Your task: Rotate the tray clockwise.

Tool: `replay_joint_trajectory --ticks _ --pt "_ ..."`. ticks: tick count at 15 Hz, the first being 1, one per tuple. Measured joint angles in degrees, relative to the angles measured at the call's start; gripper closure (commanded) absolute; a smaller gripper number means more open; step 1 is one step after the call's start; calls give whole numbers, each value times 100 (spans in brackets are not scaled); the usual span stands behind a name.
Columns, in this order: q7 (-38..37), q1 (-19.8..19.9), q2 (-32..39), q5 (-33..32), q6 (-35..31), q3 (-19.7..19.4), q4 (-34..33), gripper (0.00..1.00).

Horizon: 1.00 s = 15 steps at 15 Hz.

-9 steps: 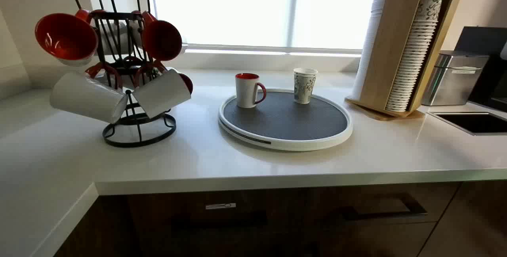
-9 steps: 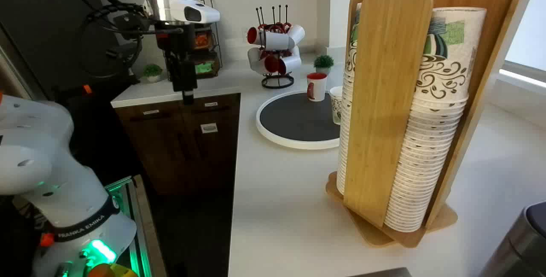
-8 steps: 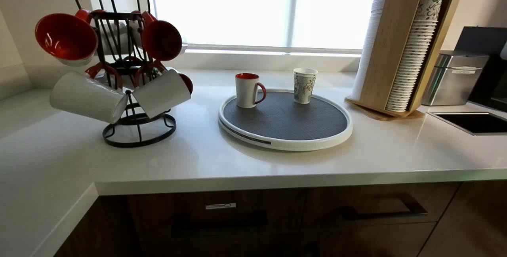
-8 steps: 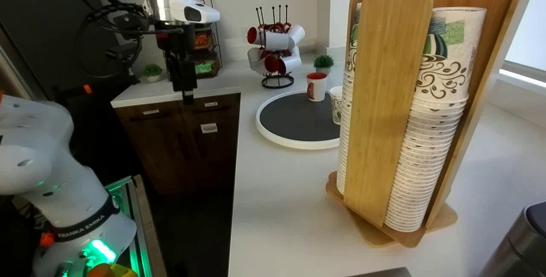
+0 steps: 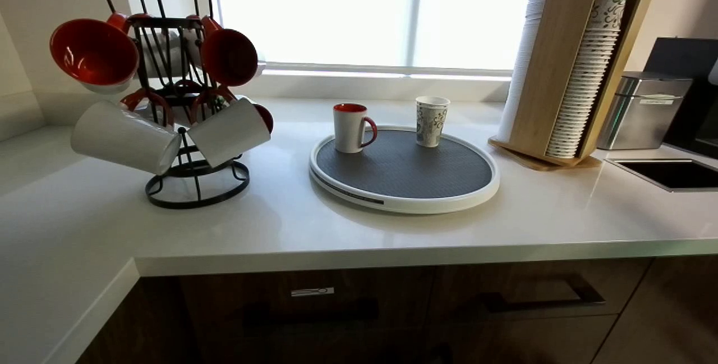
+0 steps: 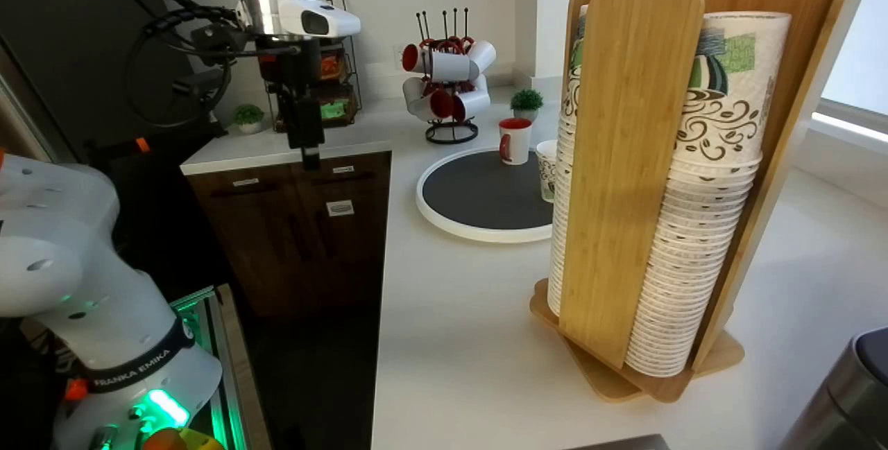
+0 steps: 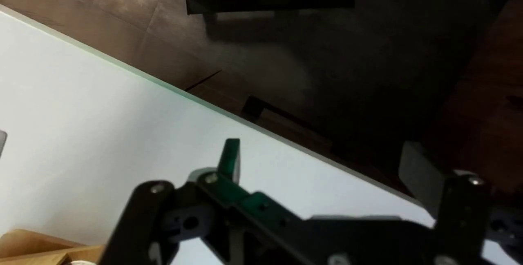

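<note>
The tray point(image 5: 406, 176) is a large round turntable with a dark grey top and a white rim. It lies flat on the white counter in both exterior views point(image 6: 479, 197); the wooden cup holder hides part of it in one of them. A white mug with red inside and handle point(image 5: 348, 135) and a patterned paper cup point(image 5: 431, 125) stand upright on its far half. My gripper point(image 6: 310, 157) hangs pointing down in front of the counter, away from the tray. In the wrist view my gripper's fingers point(image 7: 320, 156) are wide apart with nothing between them. The tray is out of the wrist view.
A black wire mug rack point(image 5: 196, 184) with several mugs stands on one side of the tray. A tall wooden cup holder point(image 6: 624, 179) stands on the other side. The counter's front edge point(image 7: 265, 132) crosses below my gripper. Dark drawers with handles point(image 5: 549, 302) are under the counter.
My gripper has shifted very slightly to the right in an exterior view. The tray, mug and paper cup have not moved.
</note>
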<state>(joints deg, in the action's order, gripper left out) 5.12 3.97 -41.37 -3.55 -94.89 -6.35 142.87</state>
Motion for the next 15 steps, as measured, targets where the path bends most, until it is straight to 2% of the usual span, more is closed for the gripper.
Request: replay_joint_trajectory --ticks 2,3,5,11,14,15 --pt "-327 25 233 48 -477 5 27 3" --pt "-506 33 424 87 -815 4 35 26" --pt "-847 33 931 265 -1563 39 34 29" --pt "-2030 36 2677 631 -4301 373 -232 77" --pt "-2959 144 3483 255 -5595 548 -485 98" --pt "-3347 189 3719 1 -5938 576 -575 100"
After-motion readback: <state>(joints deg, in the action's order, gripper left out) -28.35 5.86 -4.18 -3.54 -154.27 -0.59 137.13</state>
